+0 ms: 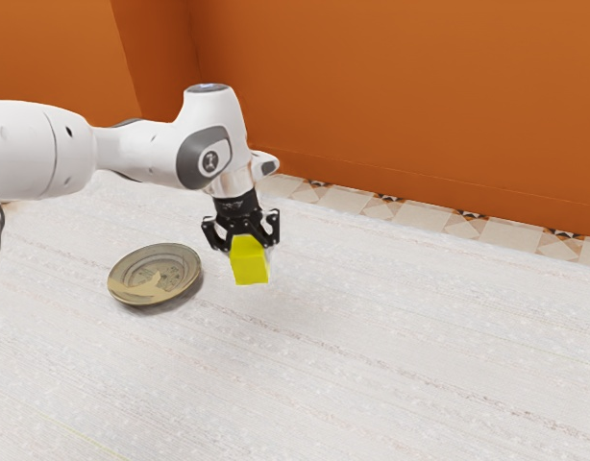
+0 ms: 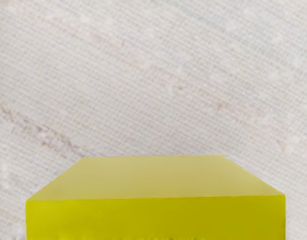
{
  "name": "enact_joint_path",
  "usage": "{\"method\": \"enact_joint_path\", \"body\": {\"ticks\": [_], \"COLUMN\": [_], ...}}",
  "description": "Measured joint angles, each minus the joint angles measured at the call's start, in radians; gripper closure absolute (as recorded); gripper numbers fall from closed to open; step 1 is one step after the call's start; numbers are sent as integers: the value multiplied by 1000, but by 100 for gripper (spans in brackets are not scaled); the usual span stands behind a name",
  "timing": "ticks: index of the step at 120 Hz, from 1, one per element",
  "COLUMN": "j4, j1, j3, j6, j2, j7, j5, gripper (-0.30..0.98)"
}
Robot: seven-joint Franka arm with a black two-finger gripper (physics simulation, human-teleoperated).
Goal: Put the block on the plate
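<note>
Beneath the arm's hand, the black gripper (image 1: pixel 248 252) has its fingers against two opposite sides of the yellow block (image 1: pixel 250 262), shut on it. The block's lower part sticks out below the fingertips, and it appears raised off the table. In the wrist view the block (image 2: pixel 156 217) looms large at the lower edge, just under the hand. The round, brownish patterned plate (image 1: pixel 126 291) lies on the table, a short way from the block toward the exterior view's left; block and plate are apart.
A pale, woven-textured table surface (image 1: pixel 372 365) spreads around the plate and beneath the block. Behind it run a strip of patterned tiles (image 1: pixel 434 216) and an orange wall (image 1: pixel 420 96).
</note>
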Motion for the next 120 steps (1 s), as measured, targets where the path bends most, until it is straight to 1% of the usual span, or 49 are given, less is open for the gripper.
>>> {"method": "enact_joint_path", "body": {"ticks": [14,29,42,72,102,120], "j4": [-2,-2,0,30,121,151], "j1": [57,121,183,280,381,407], "j3": [0,0,1,1,-1,-2], "j6": [-66,-110,-132,-153,-155,-146], "j2": [-38,-46,-47,-32,85,168], "j7": [0,13,32,73,102,114], "j5": [10,16,22,59,75,72], "gripper": [30,30,30,30,30,30]}}
